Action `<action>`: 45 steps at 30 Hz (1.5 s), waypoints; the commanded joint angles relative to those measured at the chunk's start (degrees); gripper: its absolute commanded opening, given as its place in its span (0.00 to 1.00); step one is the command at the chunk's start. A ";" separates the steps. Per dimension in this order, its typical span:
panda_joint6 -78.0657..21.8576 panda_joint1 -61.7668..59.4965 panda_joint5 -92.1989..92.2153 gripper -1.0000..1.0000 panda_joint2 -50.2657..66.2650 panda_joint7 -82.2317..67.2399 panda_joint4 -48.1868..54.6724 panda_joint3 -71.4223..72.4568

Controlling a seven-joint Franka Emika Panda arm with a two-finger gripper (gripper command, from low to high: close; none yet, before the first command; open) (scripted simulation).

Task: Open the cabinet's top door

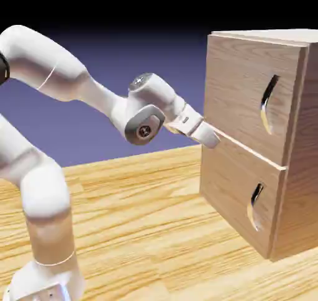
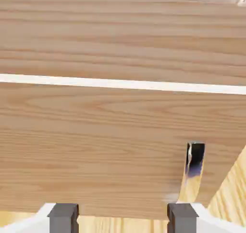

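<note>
Exterior view: both cabinet (image 1: pixel 301 107) doors are shut, wood-grained, with curved shiny handles (image 1: pixel 269 104). Gripper (image 2: pixel 123 218) fingers stand apart, empty.

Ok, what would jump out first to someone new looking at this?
The wood-grain cabinet filling the exterior view's right, its two doors each with a shiny curved handle. Then the white arm reaching in from the left, its open jaws near the pale seam between the doors.
</note>
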 commanded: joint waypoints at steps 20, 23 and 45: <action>-3.69 18.30 -49.84 0.50 -6.52 36.48 8.56 -19.63; -4.25 21.04 -57.31 0.50 -7.50 41.95 9.84 -22.58; -8.31 41.17 -112.13 0.50 -14.67 82.07 19.25 -44.17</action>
